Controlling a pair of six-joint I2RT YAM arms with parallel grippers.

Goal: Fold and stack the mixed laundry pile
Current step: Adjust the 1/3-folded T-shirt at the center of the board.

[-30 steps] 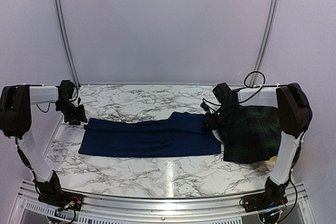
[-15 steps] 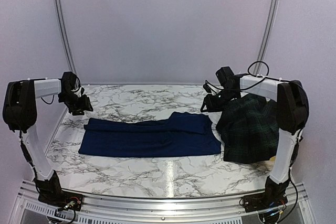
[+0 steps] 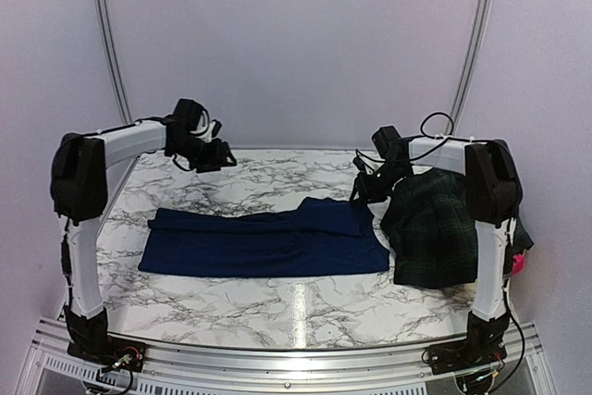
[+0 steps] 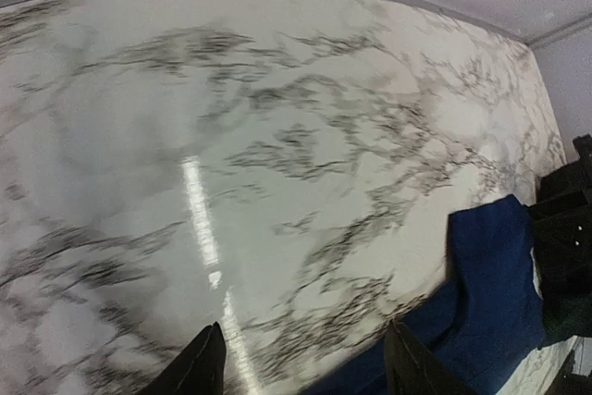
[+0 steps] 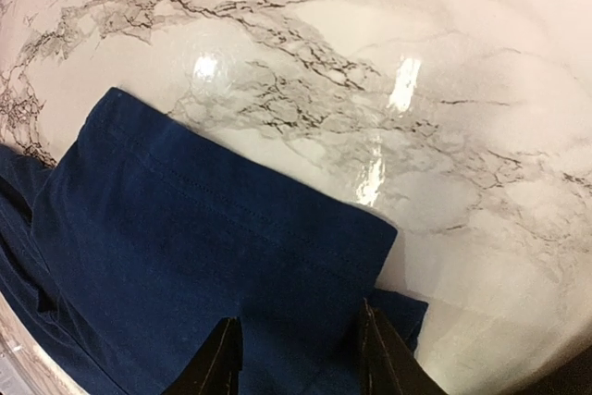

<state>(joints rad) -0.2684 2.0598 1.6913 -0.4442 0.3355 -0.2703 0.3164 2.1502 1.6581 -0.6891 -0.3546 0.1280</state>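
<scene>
Navy cloth (image 3: 268, 242) lay flat; looked light, limp, would sag when lifted. I'd pinch the far corners. Left gripper (image 4: 301, 363) and right gripper (image 5: 298, 358) both gaped, empty.

You have two arms listed. Left arm (image 3: 129, 141) and right arm (image 3: 451, 153): white tubular links, bulky black joint housings (image 3: 76, 178), black bases (image 3: 88, 335) with thin coloured wiring. Black cables (image 3: 435, 125) loop over the right arm. Left gripper (image 4: 303, 330) and right gripper (image 5: 298, 316): two tapered black fingers each.
</scene>
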